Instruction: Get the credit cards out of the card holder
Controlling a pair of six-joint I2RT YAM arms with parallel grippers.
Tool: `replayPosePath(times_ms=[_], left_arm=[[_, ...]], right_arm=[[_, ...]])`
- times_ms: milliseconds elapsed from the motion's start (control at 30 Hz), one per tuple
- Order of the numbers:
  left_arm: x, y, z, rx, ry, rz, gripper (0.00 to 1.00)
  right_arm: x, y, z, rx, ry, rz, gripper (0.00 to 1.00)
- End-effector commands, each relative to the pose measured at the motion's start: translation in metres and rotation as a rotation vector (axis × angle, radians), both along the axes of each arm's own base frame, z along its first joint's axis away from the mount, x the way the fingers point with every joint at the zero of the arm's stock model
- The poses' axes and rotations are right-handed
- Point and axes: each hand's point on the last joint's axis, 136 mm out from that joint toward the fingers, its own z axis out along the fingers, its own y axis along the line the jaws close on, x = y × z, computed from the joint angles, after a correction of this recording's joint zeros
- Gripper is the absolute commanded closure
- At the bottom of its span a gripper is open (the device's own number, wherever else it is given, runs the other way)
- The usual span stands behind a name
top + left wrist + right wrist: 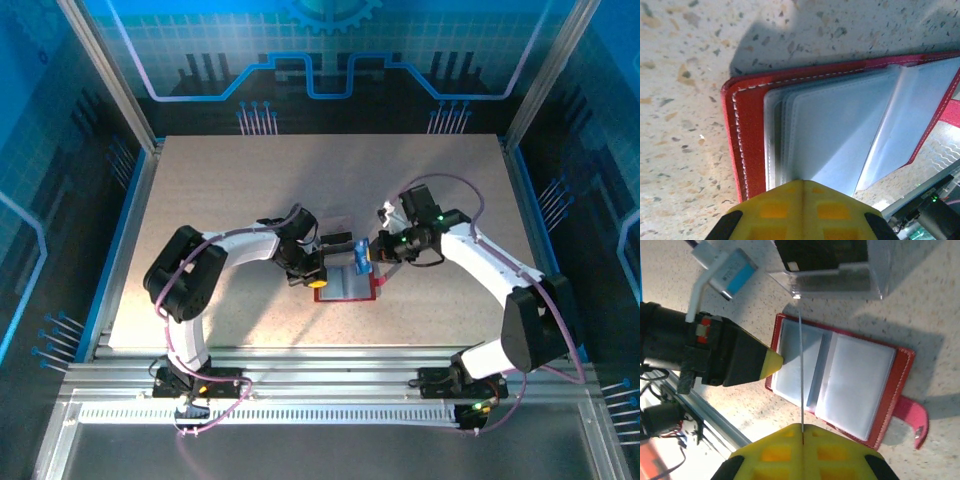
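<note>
I see the small red folding card holder lying open and flat on the speckled tabletop, its pale grey plastic pockets facing up. In the right wrist view its little red clasp tab sticks out past the holder's edge onto the tabletop.

My left gripper is closed with nothing between its yellow fingers. Its tip comes in from the holder's left side and rests on the pockets just inside the red stitched border.

My right gripper is closed on a thin blue plastic card. The card stands on edge above the back edge of the open holder, to the right of the fold between the two pocket pages. From the wrist camera I see it edge-on as a fine line. I cannot tell whether its far end is touching the pockets or is clear of them.

Just beyond the holder, on the side away from the arm bases, sits a clear plastic tray with a black card inside it.
</note>
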Motion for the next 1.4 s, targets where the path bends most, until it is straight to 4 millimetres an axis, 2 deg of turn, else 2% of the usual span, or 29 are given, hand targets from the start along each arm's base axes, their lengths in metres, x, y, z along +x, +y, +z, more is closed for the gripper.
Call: replayPosePath(times_ms=[0,167,267,367,533,667,1033,1367], left_arm=[[-0.011,0.016,0.001,0.070,0.008,-0.013,1.00],[-0.001,0.011,0.023,0.044,-0.045,-0.012,1.00],[0.002,0.011,0.032,0.038,-0.063,-0.005,1.00],[0.003,0.015,0.036,0.040,-0.069,0.007,0.99],[0.002,0.031,0.037,0.045,-0.066,0.042,0.99],[0.004,0.047,0.041,0.042,-0.074,0.076,0.95],[0.000,0.090,0.038,0.064,-0.063,0.167,0.95],[-0.005,0.099,0.036,0.060,-0.057,0.194,0.95]], right_arm=[[-0.014,-0.005,0.008,-0.145,-0.132,0.276,1.00],[-0.008,-0.004,0.020,-0.304,-0.334,0.593,1.00],[0.005,-0.005,0.033,-0.388,-0.460,0.747,1.00],[0.014,-0.002,0.042,-0.454,-0.559,0.912,1.00],[0.028,0.006,0.046,-0.541,-0.620,1.125,1.00],[0.045,0.019,0.050,-0.548,-0.639,1.212,1.00],[0.084,0.043,0.033,-0.546,-0.609,1.305,1.00],[0.124,0.057,0.022,-0.597,-0.629,1.308,1.00]])
